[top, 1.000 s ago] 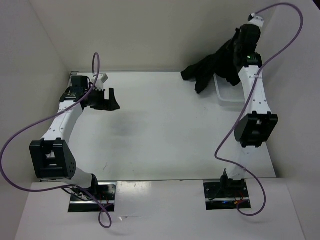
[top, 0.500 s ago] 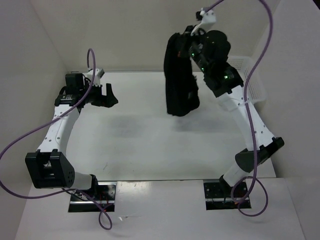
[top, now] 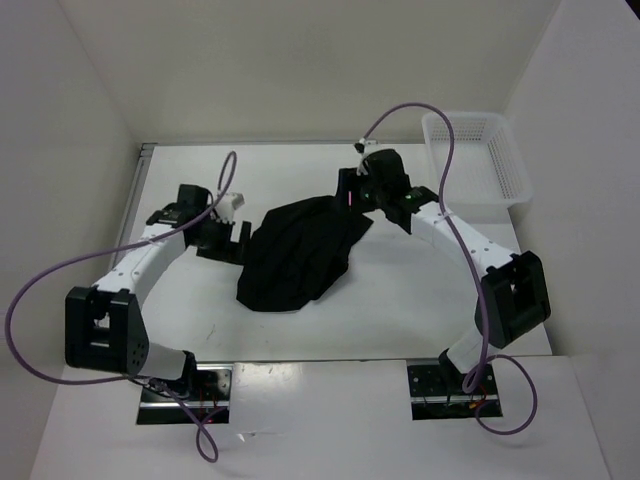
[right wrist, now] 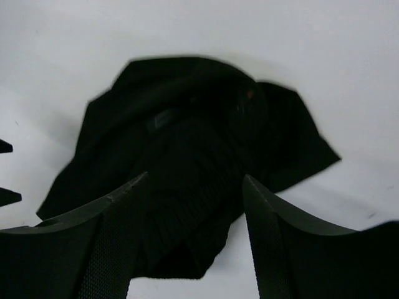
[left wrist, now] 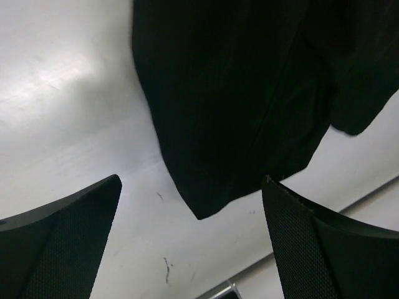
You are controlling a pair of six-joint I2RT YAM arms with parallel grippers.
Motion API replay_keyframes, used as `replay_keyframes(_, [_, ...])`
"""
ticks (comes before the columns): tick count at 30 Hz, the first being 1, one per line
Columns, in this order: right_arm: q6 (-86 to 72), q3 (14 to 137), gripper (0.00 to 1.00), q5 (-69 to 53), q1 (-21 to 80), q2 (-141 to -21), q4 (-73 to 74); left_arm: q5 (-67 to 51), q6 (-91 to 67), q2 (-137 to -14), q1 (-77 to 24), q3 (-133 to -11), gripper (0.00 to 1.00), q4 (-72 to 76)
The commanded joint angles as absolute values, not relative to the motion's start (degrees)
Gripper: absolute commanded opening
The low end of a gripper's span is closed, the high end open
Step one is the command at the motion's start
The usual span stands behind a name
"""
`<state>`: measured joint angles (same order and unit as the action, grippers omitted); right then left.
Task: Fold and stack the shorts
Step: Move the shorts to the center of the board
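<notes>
Step in hand: the shorts (top: 298,252) lie in a crumpled heap near the middle of the table (top: 420,300); I judge this to be the laying-out stage, with no fold made yet
Left end effector (top: 235,240): low over the table just beside the heap's left edge, jaws spread wide, nothing held; its wrist view shows a loose corner of the cloth lying ahead between the two fingers
Right end effector (top: 350,200): at the far right corner of the heap, jaws likewise apart and empty; its wrist view shows bunched fabric below
Next move: in my judgement each arm needs a clean pinch on an outer edge or corner, then a pull apart to spread the cloth flat; the overlapping layers make picking a single ply the tricky part
Edges: the heap's outline is ragged, with the near corner pointing towards the arm bases; no waistband or label can be made out
Open room: bare table shows on the near side and to the right; the white basket (top: 475,160) sits well apart at the far right corner
</notes>
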<state>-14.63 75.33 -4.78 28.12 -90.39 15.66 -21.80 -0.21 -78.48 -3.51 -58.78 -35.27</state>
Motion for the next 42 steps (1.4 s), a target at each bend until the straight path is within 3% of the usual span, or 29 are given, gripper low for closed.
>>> replay_keyframes(1, [-18.80,70.24,0.66,-7.82,27.51,-86.83,11.16,-19.51,0.00,-81.91,-6.76,-56.61,1.00,-38.32])
replay_keyframes(3, [-20.20,66.81,0.59,-8.61,27.51,-88.50,11.16,-18.90,0.00,-84.18,-8.00,-56.08,1.00,-36.75])
replay_keyframes(7, [-22.15,62.67,0.57,-10.98,27.51,-91.22,9.41,-16.18,0.00,-88.23,-8.79,-55.55,1.00,-34.37])
replay_keyframes(11, [-22.68,60.29,0.67,-12.22,27.51,-93.33,5.37,-18.18,0.00,-91.83,-9.84,-55.02,0.96,-31.82])
replay_keyframes(14, [-21.89,61.25,0.72,-10.12,27.51,-96.06,1.76,-18.19,0.00,-93.51,-11.25,-55.02,0.78,-30.33])
replay_keyframes(15, [-21.28,62.22,0.73,-10.11,27.51,-97.63,1.24,-18.72,0.00,-94.30,-12.03,-55.02,0.65,-30.32])
replay_keyframes(18, [-20.74,66.70,0.73,-9.40,24.63,-100.97,0.71,-19.42,0.00,-95.53,-13.44,-54.49,0.46,-30.32])
replay_keyframes(23, [-17.59,74.26,0.70,-12.12,22.15,-108.09,3.77,-19.42,0.00,-96.15,-13.97,-55.01,0.00,-29.71])
replay_keyframes(26, [-17.58,76.73,0.55,-14.32,20.66,-111.53,5.98,-18.72,0.00,-95.46,-13.97,-55.63,0.00,-31.80])
replay_keyframes(33, [-22.66,76.73,0.55,-19.94,19.42,-113.47,5.01,-17.93,0.00,-90.53,-10.90,-59.49,0.00,-36.56])
replay_keyframes(36, [-28.53,73.84,0.60,-21.97,18.20,-112.33,4.48,-18.46,0.00,-89.12,-10.90,-59.50,0.00,-37.35])
replay_keyframes(42, [-44.97,61.19,0.67,-30.66,15.73,-105.39,-12.29,-18.46,0.00,-88.51,-10.37,-58.98,0.00,-37.88])
